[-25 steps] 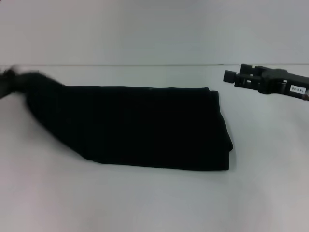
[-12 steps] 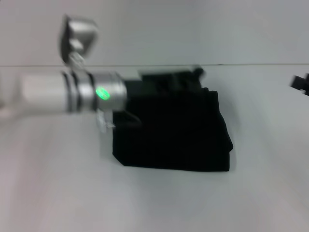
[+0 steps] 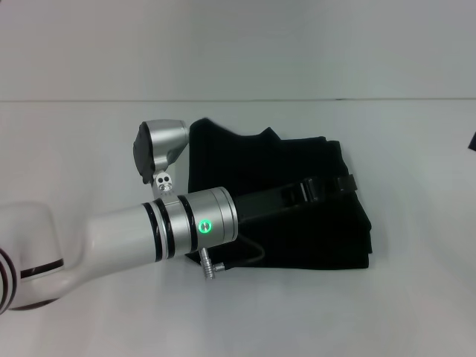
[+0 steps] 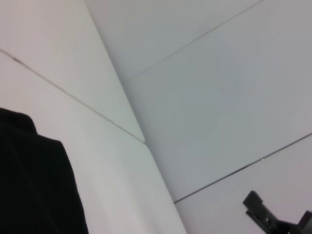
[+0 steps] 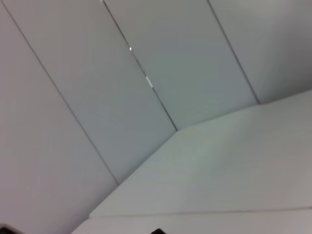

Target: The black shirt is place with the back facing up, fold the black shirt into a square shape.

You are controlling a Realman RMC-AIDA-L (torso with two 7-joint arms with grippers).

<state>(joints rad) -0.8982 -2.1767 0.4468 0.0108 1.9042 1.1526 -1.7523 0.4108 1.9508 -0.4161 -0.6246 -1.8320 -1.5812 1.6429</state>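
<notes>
Reaching from the lower left of the head view, the left arm [image 3: 126, 242] lies across the frame, its white and silver tube pointing to the centre right. A green light [image 3: 205, 225] shines on its silver wrist ring, and a small grey camera housing [image 3: 158, 149] stands up from this ring. Beyond the ring, the black left tool [image 3: 343, 183] stretches over the black shirt [image 3: 297, 234], ending close to the shirt's right edge. How far this tool is closed or open, and whether it is moving, I cannot tell, because black parts lie over black cloth.

The black shirt rests on the white table [image 3: 238, 320] at the centre right of the head view, folded into a compact, nearly square block. Its upper left corner is raised a little and uneven. The left wrist view has a piece of the same black cloth at its lower left.

At the far right edge of the head view, only a small dark bit of the right tool [image 3: 473, 140] is visible; its state cannot be told.

Behind the table stands a pale wall [image 3: 238, 44].
</notes>
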